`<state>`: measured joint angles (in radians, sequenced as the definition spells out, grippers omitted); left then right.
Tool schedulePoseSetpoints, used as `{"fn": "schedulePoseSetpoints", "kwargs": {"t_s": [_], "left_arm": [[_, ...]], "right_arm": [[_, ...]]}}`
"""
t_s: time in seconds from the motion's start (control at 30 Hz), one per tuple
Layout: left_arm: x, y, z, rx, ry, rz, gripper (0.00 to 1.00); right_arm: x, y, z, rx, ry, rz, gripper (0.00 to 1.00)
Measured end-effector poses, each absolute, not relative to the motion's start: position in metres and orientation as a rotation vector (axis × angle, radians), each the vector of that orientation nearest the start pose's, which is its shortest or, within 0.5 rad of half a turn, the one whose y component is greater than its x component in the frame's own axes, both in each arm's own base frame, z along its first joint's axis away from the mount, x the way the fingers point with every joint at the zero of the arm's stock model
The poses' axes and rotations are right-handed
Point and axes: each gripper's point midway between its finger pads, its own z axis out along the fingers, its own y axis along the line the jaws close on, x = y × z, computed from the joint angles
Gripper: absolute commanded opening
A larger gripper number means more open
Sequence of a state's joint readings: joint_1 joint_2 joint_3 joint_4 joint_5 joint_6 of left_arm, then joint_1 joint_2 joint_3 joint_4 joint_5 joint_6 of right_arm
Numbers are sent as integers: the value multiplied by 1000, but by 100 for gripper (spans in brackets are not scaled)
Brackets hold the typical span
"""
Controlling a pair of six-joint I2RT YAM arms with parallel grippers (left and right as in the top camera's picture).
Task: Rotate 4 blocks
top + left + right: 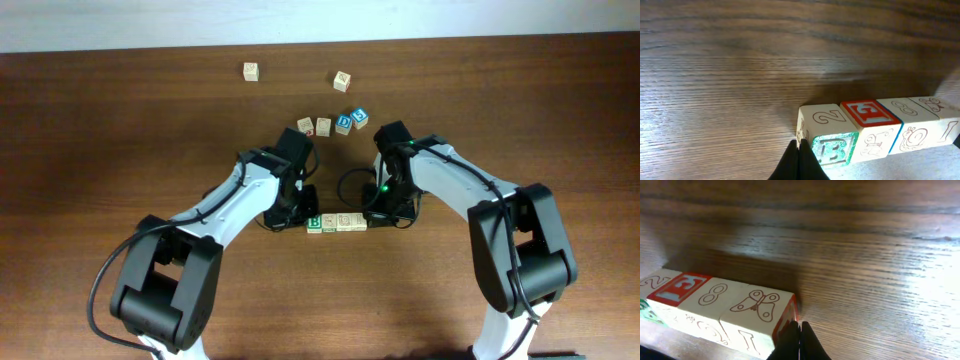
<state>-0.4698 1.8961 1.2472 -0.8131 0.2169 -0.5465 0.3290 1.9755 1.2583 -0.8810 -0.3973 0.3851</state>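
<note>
Blocks, total: ten on the surface (120,130), four in a row and six loose.
Row of four blocks (336,222): mid-surface, running left to right between the two claws, with the blocks touching end to end.
B block (832,149): one, at the row's left end. It has a green-and-white "B" on top and a "2" on its far side.
Block with a red far side: one, second from the left, with a white letter on the red face.
Third block (907,127): one, pale wood, with an outlined "8" on its far side.
End block (757,307): one, at the row's right end, with a butterfly outline on its far side and a red-edged outer side.
Left claw (799,162): one, fingers pinched together and holding nothing. The tips are at the outer lower corner of the B block; I cannot tell whether they touch it.
Right claw (800,341): one, fingers closed tight and holding nothing. The tips are just beside the red-edged side of the end block.
Far pale blocks: two, well apart from each other near the far edge, the left far block (250,71) and the right far block (342,81).
Paired pale blocks (314,127): two, side by side, between the far pair and the row.
Blue blocks (352,121): two, touching, just right of the paired pale blocks.
</note>
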Motion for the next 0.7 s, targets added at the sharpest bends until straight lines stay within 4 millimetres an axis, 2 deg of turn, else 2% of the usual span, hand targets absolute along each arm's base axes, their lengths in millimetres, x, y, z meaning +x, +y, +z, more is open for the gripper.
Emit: {"fn": "schedulePoseSetpoints", "kwargs": {"t_s": [0.17,0.3,0.47,0.6,0.7], "left_arm": [[312,-199,24,-98,3102,-390,0],[316,-199,24,-86,3084,-388,9],[320,-195,24,-105,3078,-388,7],[326,-183,24,-174,3080,-411,6],[330,-166,24,-252,3087,-403,8]], "right_arm": [[302,172,7,99,3247,587,4],[303,171,7,98,3246,570,7],[304,171,7,97,3244,572,9],[302,173,8,98,3249,596,15],[302,172,8,105,3250,607,22]]}}
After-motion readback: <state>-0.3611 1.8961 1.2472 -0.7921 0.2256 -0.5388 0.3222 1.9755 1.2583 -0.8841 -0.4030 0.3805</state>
